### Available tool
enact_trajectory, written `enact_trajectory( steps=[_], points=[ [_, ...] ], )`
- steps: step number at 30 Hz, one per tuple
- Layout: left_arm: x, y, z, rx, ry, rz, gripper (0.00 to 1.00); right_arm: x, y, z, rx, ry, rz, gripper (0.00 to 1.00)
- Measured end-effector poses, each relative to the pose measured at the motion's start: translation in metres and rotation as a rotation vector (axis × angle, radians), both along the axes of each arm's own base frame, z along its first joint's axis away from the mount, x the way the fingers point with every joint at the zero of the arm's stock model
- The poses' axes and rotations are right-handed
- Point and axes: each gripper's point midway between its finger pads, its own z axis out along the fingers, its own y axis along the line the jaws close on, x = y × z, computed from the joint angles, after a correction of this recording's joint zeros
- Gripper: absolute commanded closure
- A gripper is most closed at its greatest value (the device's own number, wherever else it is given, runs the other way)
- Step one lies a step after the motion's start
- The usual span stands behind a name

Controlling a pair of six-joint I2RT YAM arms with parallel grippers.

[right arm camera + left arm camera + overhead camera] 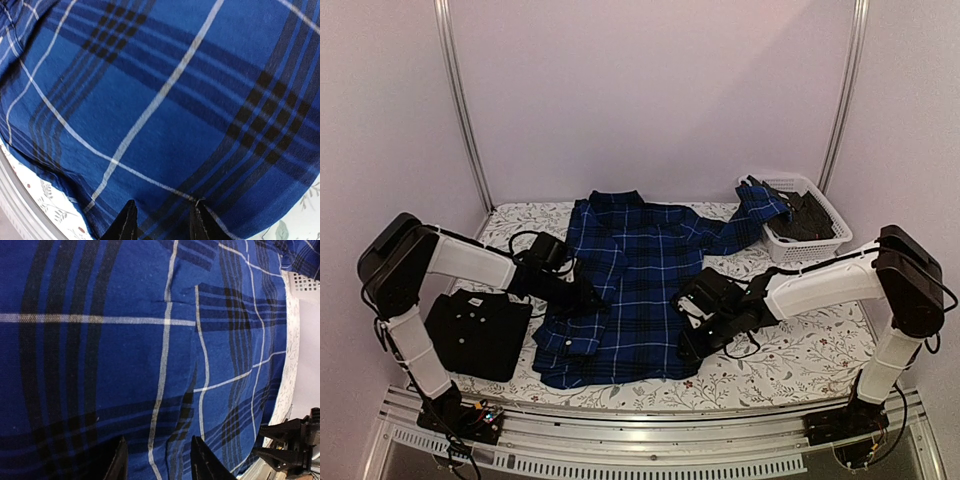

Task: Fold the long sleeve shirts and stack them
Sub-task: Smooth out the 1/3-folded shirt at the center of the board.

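The blue plaid shirt (pixel 635 275) lies spread flat in the middle of the table, collar at the back. One sleeve is folded in at the front left, and the other sleeve (pixel 750 215) reaches into the basket. The plain black shirt (pixel 480 332) lies folded at the left. My left gripper (pixel 588 298) hangs low over the plaid shirt's left edge, open, with plaid cloth (pixel 150 340) showing between its fingertips (pixel 120 462). My right gripper (pixel 692 338) is over the shirt's lower right edge, also open above the cloth (pixel 165 100), with nothing between its fingertips (pixel 125 225).
A white lattice basket (pixel 820 190) with dark clothes in it stands at the back right. The floral tablecloth (pixel 790 355) shows at the front right and along the front edge. Metal rails run along the near edge below the arm bases.
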Motion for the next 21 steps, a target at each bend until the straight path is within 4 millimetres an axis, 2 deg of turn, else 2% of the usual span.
enact_trajectory(
  steps=[10,15,18,20,21],
  points=[
    [-0.005,0.013,-0.001,0.017,-0.007,-0.013,0.57,-0.030,-0.004,-0.005,-0.004,0.027,0.060,0.59],
    [-0.009,0.019,-0.001,0.034,-0.004,-0.023,0.57,-0.039,-0.018,0.000,-0.042,0.056,0.049,0.50],
    [-0.011,0.021,0.000,0.044,-0.001,-0.034,0.56,-0.030,-0.029,0.012,-0.060,0.064,0.008,0.45],
    [-0.013,0.021,0.000,0.052,0.005,-0.042,0.56,-0.011,-0.032,0.029,-0.037,0.037,-0.043,0.40],
    [-0.013,0.022,0.001,0.057,0.008,-0.046,0.56,0.005,-0.035,0.043,-0.016,0.009,-0.082,0.39]
  ],
)
